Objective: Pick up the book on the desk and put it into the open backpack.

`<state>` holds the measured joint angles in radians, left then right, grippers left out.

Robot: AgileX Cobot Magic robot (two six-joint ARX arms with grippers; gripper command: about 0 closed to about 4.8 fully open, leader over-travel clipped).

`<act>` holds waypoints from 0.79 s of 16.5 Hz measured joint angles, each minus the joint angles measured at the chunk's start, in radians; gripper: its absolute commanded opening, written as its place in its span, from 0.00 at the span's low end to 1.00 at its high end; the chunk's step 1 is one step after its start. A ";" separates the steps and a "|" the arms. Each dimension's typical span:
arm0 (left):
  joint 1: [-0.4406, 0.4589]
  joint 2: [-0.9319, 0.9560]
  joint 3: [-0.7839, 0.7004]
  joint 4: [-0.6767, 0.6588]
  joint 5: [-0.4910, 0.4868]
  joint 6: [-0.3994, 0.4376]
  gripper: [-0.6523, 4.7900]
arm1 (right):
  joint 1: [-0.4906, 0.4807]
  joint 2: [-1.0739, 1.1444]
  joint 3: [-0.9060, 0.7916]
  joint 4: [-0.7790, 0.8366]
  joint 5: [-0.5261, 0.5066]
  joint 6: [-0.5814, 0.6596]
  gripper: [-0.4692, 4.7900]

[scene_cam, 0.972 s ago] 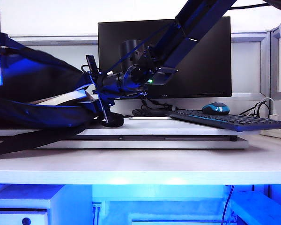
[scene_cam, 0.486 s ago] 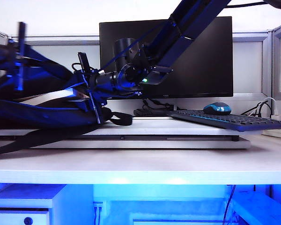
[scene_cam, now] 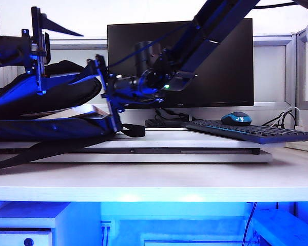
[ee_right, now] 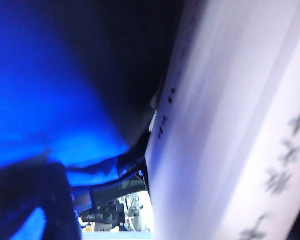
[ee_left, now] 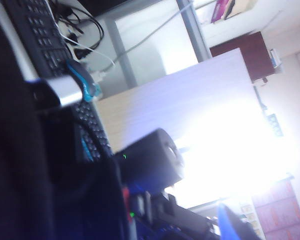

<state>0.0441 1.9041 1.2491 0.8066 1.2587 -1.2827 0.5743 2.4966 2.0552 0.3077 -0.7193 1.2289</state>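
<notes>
jaws: both spread since a second ago – left gripper (scene_cam: 38, 54) above backpack (scene_cam: 46, 128) mouth, right gripper (scene_cam: 107, 95) at its opening | book (scene_cam: 74, 111) released, inside backpack on table (scene_cam: 159, 179) | placement not yet finished

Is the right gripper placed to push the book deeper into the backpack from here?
Probably yes. The right gripper, jaws open, sits at the backpack mouth right against the book, which already lies in the opening. The left gripper hangs above, out of the way.

Pale book (scene_cam: 74, 111) lies flat inside open black backpack (scene_cam: 46, 128); backpack rests on white desk (scene_cam: 159, 182).
</notes>
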 measured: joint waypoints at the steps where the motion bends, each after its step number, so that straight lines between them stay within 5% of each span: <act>1: 0.000 0.000 0.000 0.023 0.003 -0.018 0.92 | -0.007 -0.004 0.000 -0.002 0.000 0.000 1.00; 2: 0.000 -0.001 0.000 0.051 0.010 -0.045 0.92 | -0.016 -0.013 0.000 -0.007 0.005 0.000 0.72; 6: -0.005 -0.003 0.001 0.178 0.010 -0.132 0.92 | -0.024 -0.019 0.016 -0.058 0.016 0.000 0.12; 11: -0.005 -0.002 0.000 0.128 -0.002 -0.116 0.92 | 0.003 -0.014 0.017 -0.075 -0.034 -0.015 0.08; 12: -0.005 -0.002 0.000 0.122 -0.002 -0.116 0.92 | 0.003 -0.014 0.017 -0.075 -0.035 -0.015 0.36; 13: -0.005 -0.002 0.000 0.121 -0.002 -0.113 0.92 | 0.003 -0.014 0.017 -0.079 -0.031 -0.015 0.81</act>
<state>0.0387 1.9018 1.2491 0.9272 1.2568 -1.3952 0.5774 2.4821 2.0724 0.2283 -0.7506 1.2140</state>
